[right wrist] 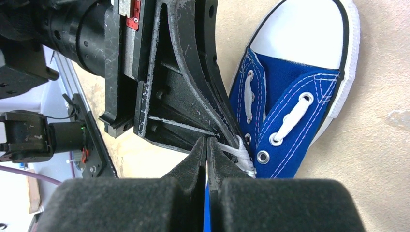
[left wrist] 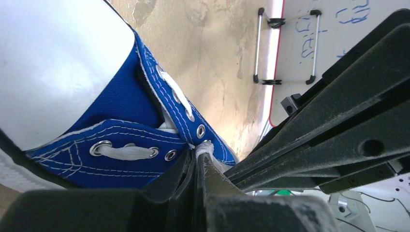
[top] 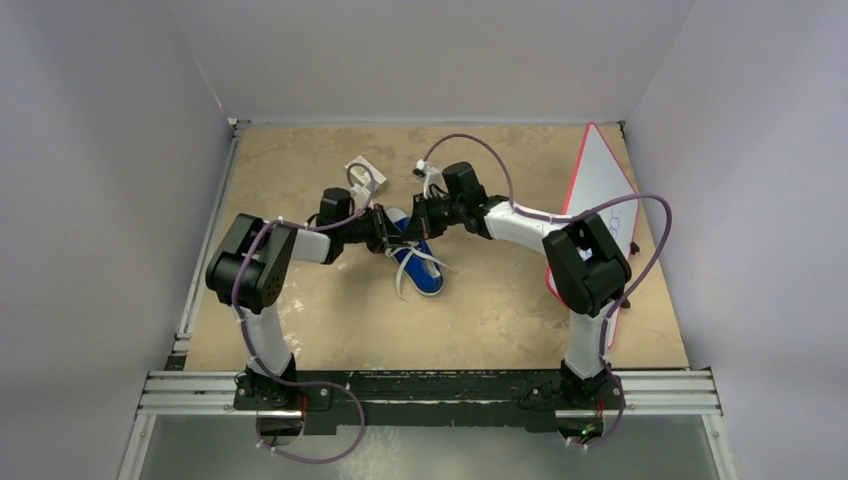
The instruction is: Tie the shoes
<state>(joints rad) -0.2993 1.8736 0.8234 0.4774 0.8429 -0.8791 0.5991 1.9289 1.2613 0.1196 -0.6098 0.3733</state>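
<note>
DESK: One table point(top: 500, 330), one sneaker point(top: 428, 280). Where does it lie?

ARM: Mid-table, toe away from my bases, with the red-edged whiteboard point(top: 600, 185) well apart on its right. Both my grippers meet over its upper eyelets point(right wrist: 263, 156). My left gripper point(left wrist: 199, 153) is pressed together, pinching a strand of the white laces point(right wrist: 240, 157). My right gripper point(right wrist: 207, 145) is pressed together too, just beside it, though I cannot tell whether it has caught any lace.

DESK: The risk?

ARM: I judge the thin strand could slip out of the pinch, or a pull could drag the sneaker along, since nothing pins it down.

DESK: Any writing?

ARM: Blue marker scrawl on the whiteboard, too faint to read. No brand shows on the sneaker.
</note>
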